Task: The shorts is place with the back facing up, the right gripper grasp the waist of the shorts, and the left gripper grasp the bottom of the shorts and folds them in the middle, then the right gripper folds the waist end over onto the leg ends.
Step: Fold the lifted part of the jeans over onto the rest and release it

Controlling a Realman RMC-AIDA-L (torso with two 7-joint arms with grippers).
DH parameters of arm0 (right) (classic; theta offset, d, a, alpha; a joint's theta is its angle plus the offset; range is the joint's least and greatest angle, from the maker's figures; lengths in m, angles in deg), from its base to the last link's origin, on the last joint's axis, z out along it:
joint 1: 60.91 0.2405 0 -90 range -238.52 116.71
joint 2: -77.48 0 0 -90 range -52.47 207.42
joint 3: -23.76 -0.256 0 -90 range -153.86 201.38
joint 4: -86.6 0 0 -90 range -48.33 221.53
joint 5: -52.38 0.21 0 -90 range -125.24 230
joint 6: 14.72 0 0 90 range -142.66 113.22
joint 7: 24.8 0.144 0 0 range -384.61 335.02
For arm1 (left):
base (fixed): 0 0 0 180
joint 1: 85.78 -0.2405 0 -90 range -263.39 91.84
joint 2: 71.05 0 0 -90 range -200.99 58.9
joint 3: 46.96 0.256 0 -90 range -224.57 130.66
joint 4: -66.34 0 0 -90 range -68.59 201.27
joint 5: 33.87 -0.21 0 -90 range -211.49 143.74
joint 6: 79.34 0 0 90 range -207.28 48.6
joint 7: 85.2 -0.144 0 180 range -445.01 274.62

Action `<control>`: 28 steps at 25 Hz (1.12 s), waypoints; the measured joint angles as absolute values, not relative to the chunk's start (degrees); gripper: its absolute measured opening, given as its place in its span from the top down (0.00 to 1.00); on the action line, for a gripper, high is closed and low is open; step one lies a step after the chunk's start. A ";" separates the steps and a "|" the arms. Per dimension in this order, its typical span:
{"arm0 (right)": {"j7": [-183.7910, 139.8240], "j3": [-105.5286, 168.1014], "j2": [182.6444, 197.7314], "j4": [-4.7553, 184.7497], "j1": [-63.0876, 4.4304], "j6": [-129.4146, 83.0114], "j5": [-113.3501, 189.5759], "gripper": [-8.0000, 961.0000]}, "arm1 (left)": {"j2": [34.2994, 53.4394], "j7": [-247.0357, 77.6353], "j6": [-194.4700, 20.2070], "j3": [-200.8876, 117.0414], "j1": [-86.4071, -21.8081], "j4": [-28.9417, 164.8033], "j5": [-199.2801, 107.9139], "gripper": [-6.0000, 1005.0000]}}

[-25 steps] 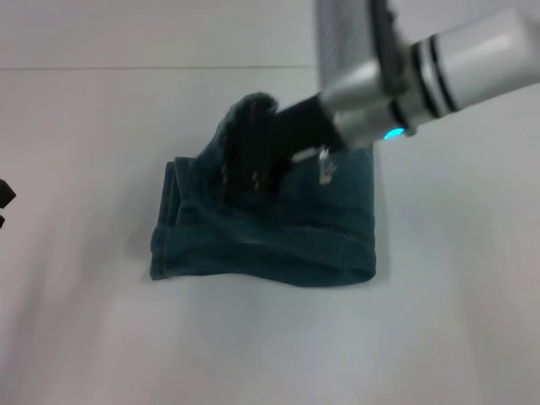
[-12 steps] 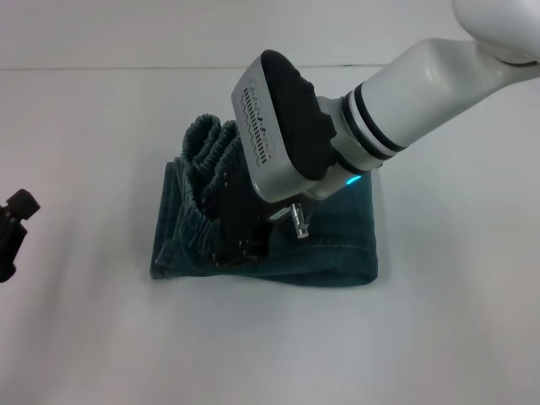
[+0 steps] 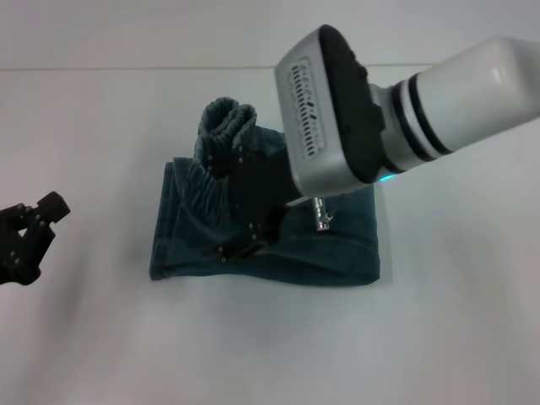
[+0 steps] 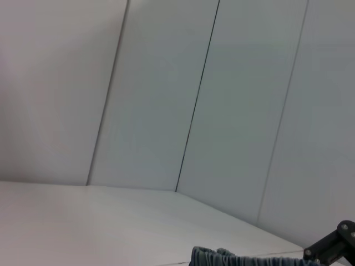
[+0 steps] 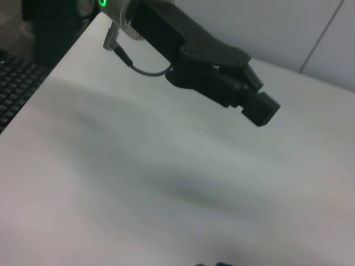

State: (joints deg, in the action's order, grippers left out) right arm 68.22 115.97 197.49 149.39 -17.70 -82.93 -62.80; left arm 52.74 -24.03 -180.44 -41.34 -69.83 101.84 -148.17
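Between the right gripper's (image 3: 245,202) 2 dark fingers, the elastic waist (image 3: 226,120) of the shorts (image 3: 337,232) stands bunched and lifted, and the jaws are opening around it. From there the denim lies doubled on the white table (image 3: 270,346), its folded length running left to right, with the leg ends toward the left edge. Carrying the waist leftward should finish the fold. Well off to the left, the left gripper (image 3: 25,240) hovers over bare table, apparently shut and holding nothing.

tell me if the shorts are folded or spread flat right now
Folded, not flat: the shorts lie doubled into a compact block, with the elastic waist bunched and lifted above them at the right gripper.
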 joint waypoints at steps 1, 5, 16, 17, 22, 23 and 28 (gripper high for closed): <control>68.09 116.00 197.45 150.37 -18.56 -83.05 -62.97 0.10 | 52.73 -24.01 -180.47 -41.21 -69.66 101.82 -148.17 0.98; 69.03 116.75 197.71 149.97 -18.26 -84.41 -66.61 0.06 | 52.68 -23.90 -180.44 -40.83 -69.06 101.71 -148.17 0.98; 72.65 123.60 198.33 144.77 -12.96 -81.28 -73.93 0.04 | 52.87 -23.91 -180.77 -39.42 -69.78 101.56 -148.13 0.98; 73.12 125.09 198.40 144.30 -12.74 -79.39 -75.06 0.04 | 52.87 -23.95 -180.80 -39.45 -69.84 101.41 -148.13 0.98; 72.08 125.74 198.43 144.18 -12.98 -76.58 -74.61 0.04 | 52.88 -24.28 -180.77 -39.56 -69.97 100.45 -148.12 0.98; 71.35 125.74 198.39 144.37 -13.26 -75.93 -73.93 0.04 | 52.88 -24.32 -180.69 -39.55 -69.96 100.33 -148.12 0.98; 67.41 125.43 198.04 145.53 -14.90 -74.37 -69.54 0.04 | 52.88 -24.37 -180.49 -39.39 -69.47 100.16 -147.89 0.98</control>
State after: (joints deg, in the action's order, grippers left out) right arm 67.41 125.43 198.04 145.53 -14.90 -74.37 -69.54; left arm 52.88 -24.37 -180.49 -39.39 -69.47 100.16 -147.89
